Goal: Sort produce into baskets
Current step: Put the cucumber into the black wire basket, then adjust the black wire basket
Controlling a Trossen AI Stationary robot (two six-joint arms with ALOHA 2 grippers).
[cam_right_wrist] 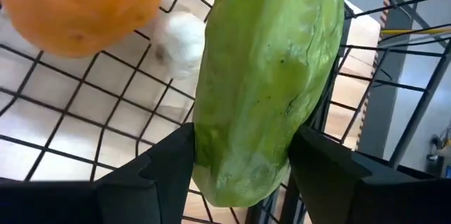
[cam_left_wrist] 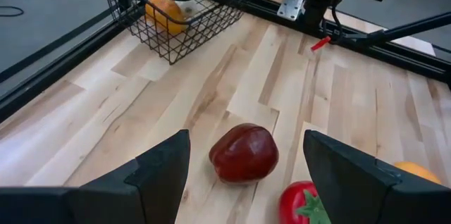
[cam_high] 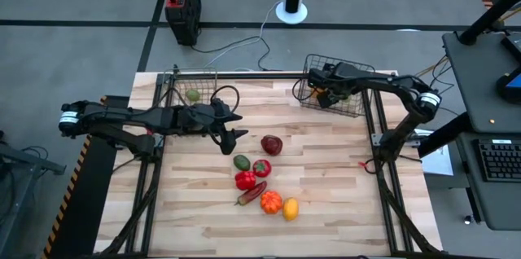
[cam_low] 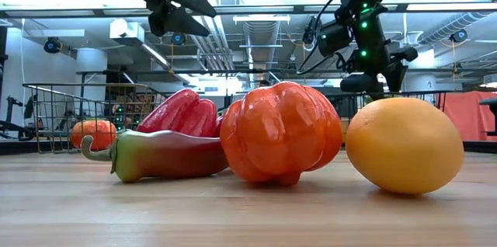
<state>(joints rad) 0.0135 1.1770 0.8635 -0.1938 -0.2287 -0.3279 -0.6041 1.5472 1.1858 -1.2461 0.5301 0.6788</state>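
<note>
My right gripper (cam_right_wrist: 243, 164) is down in the right basket (cam_high: 350, 104) at the table's far right, shut on a long green piece of produce (cam_right_wrist: 271, 76). An orange fruit (cam_right_wrist: 77, 5) and a small white piece (cam_right_wrist: 180, 37) lie on that basket's mesh floor. My left gripper (cam_high: 232, 133) hangs open above the table, just left of a dark maroon apple (cam_left_wrist: 244, 153) that rests on the wood. The other produce lies in a cluster mid-table: a red tomato (cam_high: 261, 167), an orange pumpkin (cam_high: 271, 202) and a yellow lemon (cam_high: 290, 208). My right gripper pinches the green piece between its two fingers, which lie on its two opposite sides (cam_right_wrist: 208, 160) close to its near end. The fingers slant down from above, and the piece runs on along them. Whether its far end rests on the mesh I cannot tell.
The left basket (cam_high: 191, 88) at the far left holds a greenish piece (cam_high: 193, 94). A green piece (cam_high: 242, 162), a red pepper (cam_high: 245, 180) and a long chili (cam_high: 252, 193) lie in the cluster. The near part of the table (cam_high: 342, 226) is bare wood.
</note>
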